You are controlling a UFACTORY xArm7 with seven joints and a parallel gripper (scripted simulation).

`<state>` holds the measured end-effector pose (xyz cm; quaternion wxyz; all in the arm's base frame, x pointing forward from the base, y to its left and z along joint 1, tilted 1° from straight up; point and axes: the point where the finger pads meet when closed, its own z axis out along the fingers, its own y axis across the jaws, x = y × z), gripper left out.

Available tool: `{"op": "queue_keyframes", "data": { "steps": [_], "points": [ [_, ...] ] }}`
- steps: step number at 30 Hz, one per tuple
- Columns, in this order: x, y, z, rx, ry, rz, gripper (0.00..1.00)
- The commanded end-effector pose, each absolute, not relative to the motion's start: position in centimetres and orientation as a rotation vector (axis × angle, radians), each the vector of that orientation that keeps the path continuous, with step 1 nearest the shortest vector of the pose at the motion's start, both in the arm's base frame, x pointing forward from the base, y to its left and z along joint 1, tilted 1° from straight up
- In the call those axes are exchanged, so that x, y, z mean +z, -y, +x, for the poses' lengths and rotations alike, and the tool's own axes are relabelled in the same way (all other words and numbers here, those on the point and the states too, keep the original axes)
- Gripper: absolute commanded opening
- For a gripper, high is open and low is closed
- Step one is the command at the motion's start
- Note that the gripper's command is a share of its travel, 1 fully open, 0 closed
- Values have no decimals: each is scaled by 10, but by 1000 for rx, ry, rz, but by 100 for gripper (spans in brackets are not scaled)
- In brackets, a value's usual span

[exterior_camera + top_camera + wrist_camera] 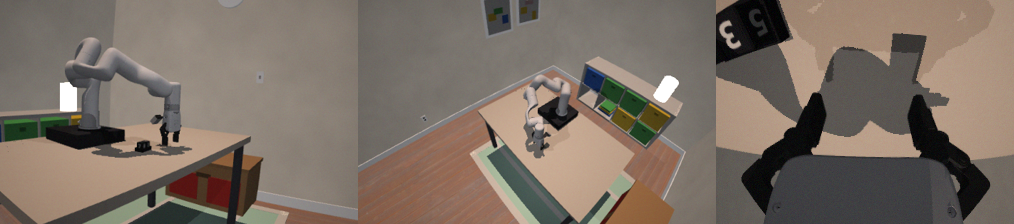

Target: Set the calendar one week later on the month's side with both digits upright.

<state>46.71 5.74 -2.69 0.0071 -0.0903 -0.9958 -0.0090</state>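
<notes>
The black calendar (143,146) stands on the table, a little to the left of my gripper (170,138) in the exterior view. In the wrist view the calendar (749,26) is at the upper left, and its cubes show the white digits 3 and 5, seen tilted. The month's name is not readable. My gripper (867,104) is open and empty, its fingers just above bare table, apart from the calendar. In the top view the gripper (540,143) is near the table's left front edge, and the calendar is hidden behind the arm.
The arm's black base (558,114) sits at the back of the table. The table edge (214,153) is close to the gripper. A shelf with coloured bins (629,103) stands beyond the table, and a wooden chest (217,185) stands on the floor.
</notes>
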Motion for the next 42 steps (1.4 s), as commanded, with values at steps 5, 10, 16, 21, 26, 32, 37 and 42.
{"op": "queue_keyframes", "data": {
  "steps": [5, 10, 16, 21, 26, 32, 37, 42],
  "points": [
    [-25, -58, 468, -30, 3118, -282, 100],
    [-25, -58, 468, -30, 3118, -282, 100],
    [-25, -58, 468, -30, 3118, -282, 100],
    [-25, -58, 468, -30, 3118, -282, 100],
    [-19, -58, 468, -30, 3118, -282, 100],
    [0, -57, 469, -30, 3118, -282, 100],
    [4, -57, 469, -30, 3118, -282, 100],
    [4, -56, 469, -29, 3110, -355, 100]
  ]
}}
